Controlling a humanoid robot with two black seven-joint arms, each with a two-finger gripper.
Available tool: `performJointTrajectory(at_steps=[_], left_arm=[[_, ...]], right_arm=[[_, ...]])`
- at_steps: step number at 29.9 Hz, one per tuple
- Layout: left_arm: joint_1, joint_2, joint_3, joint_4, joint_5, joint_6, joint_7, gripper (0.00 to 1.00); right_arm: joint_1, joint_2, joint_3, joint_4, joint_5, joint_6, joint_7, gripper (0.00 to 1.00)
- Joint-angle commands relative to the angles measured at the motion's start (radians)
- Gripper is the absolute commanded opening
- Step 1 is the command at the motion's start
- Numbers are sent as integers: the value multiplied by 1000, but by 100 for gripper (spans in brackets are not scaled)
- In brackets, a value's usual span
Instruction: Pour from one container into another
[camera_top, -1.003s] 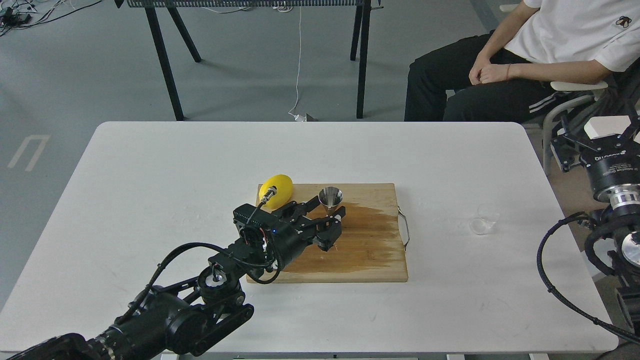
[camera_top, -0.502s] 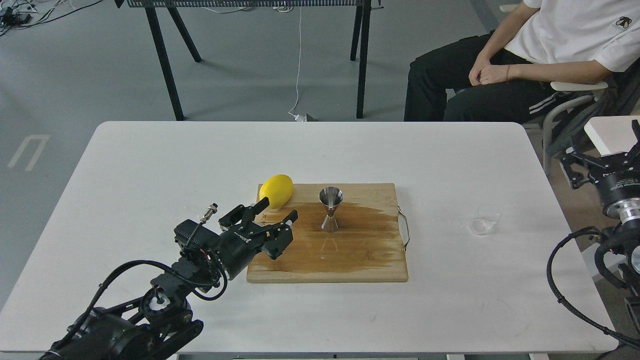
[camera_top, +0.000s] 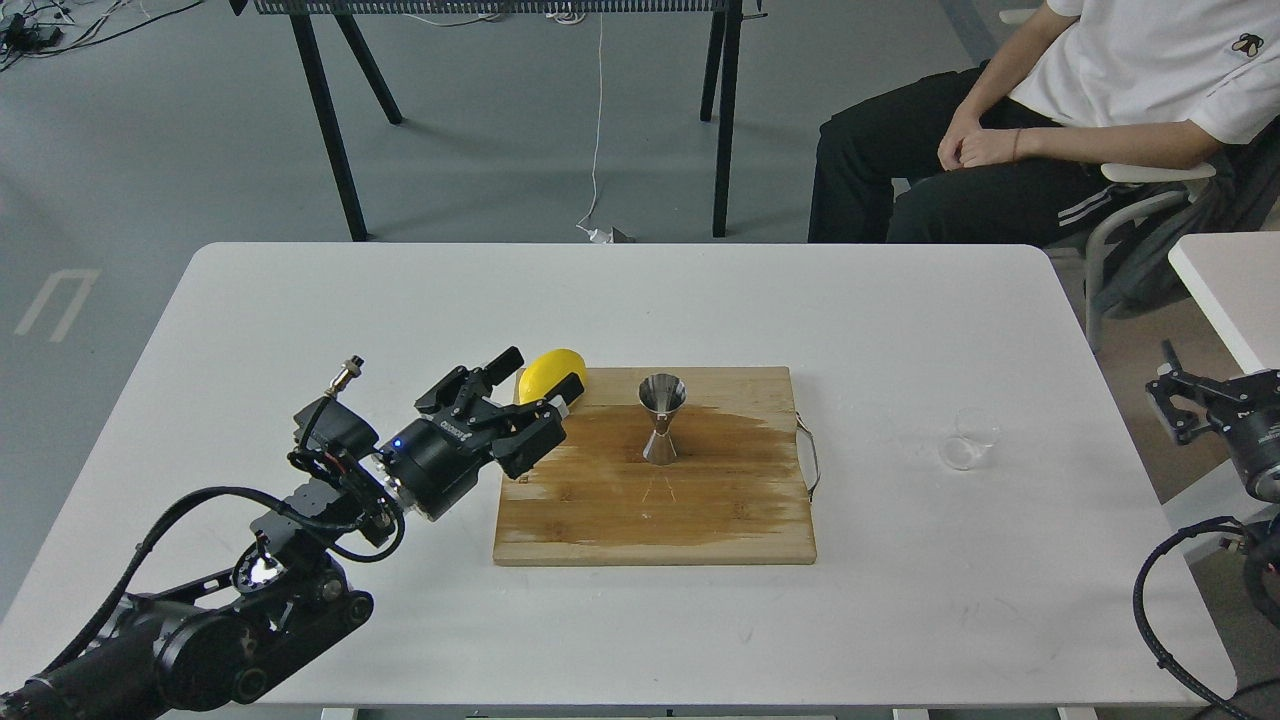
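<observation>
The jigger (camera_top: 662, 418) stands upright and free on the board (camera_top: 655, 520), toward its far middle, with a dark wet patch around and to the right of it. The cup (camera_top: 970, 439) sits on the table (camera_top: 300, 300) well to the right of the board, near the right edge, and looks tilted or on its side, though it is too clear to tell; nothing holds it. The left gripper (camera_top: 535, 385) hangs over the board's far-left corner, fingers spread wide and empty, just in front of the lemon (camera_top: 545, 370). The right gripper (camera_top: 1185, 400) is off the table's right edge, seen dark and partly cut off, its fingers wide open and empty. By my reading the pour has not begun: the cup must first be grasped, most likely by the right arm, which is nearer. That calls for care, since the cup lies close to the table edge. Between cup and jigger the table is bare, apart from the board's metal handle (camera_top: 810, 455).
</observation>
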Motion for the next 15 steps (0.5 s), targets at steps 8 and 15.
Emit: performJointTrajectory(at_steps=[8, 15], left_arm=[[-57, -1, -254, -73, -824, -382, -53, 97], [-79, -3, -496, 181, -1283, -766, -46, 100]], right_arm=[[-260, 14, -9, 228, 82, 0, -29, 100], [-354, 33, -13, 280, 128, 0, -74, 100]])
